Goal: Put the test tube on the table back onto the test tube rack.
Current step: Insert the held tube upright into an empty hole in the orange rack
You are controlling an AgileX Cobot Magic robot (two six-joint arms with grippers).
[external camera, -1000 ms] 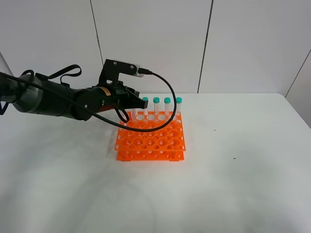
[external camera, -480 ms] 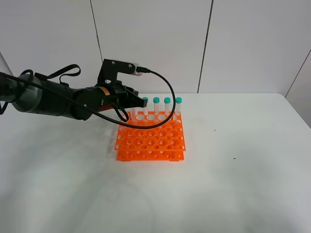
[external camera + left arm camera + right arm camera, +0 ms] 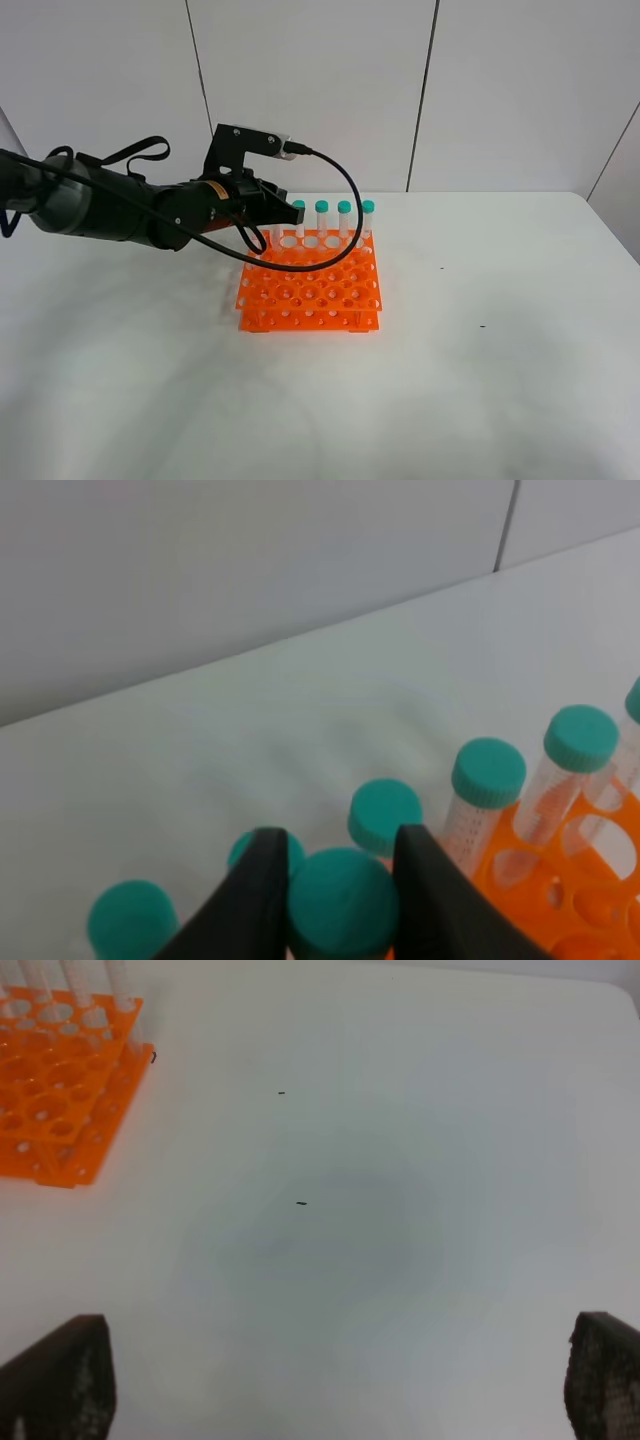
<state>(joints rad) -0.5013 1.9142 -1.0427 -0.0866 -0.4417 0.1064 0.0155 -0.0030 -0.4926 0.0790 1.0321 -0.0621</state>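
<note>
**Left gripper holds a teal-capped tube at the back of the orange rack**

In the left wrist view we see the two dark jaws of the left gripper (image 3: 341, 872) closed on the teal screw cap of the test tube (image 3: 343, 908), one jaw on each side of the cap. Only the cap shows, so we cannot tell whether the tube's tip has already entered a hole. Other teal-capped tubes (image 3: 488, 772) stand close around it. One is partly hidden just behind a jaw, and the rest run off in a row along the test tube rack (image 3: 560, 885).

From the high camera, the left arm reaches in from the left. Its gripper sits over the rack's back left corner, at the end of a row of four capped tubes. A black cable (image 3: 345, 200) loops from the wrist across the rack's back edge. The nearer rows of holes look unfilled. The white table (image 3: 470, 390) spreads wide around the rack.

The right gripper (image 3: 338, 1345) has its jaws wide apart with nothing between them. It hangs over bare table, well away from the rack.

We judge the step in hand to be seating the tube in a back-row hole, late in the task. The next move calls for a straight, upright descent until the tube rests in its hole. After that the jaws need to part gently and lift clear without knocking the close neighbours.
</note>
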